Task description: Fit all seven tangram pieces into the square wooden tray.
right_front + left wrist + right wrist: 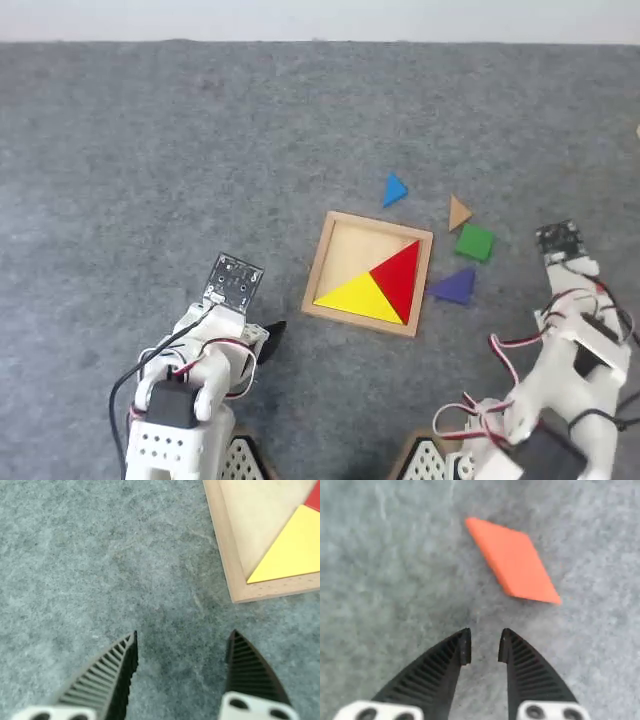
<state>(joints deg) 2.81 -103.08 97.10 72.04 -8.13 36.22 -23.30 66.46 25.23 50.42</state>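
Note:
The square wooden tray [322, 262] lies mid-table with a yellow triangle [358, 296] and a red triangle [400, 277] fitted in its near right part. Outside it on the grey felt lie a blue triangle [395, 189], a tan triangle [458, 211], a green square [474, 242] and a purple triangle [455, 286]. My left gripper [184, 635] is open and empty over bare felt just off the tray's corner [240, 587]. My right gripper [484, 641] is narrowly open and empty, just short of an orange parallelogram [512, 560] lying flat.
The left arm [200, 380] stands at the near left and the right arm [565, 350] at the near right, beside the loose pieces. Grey felt covers the table, with wide bare room at the back and left.

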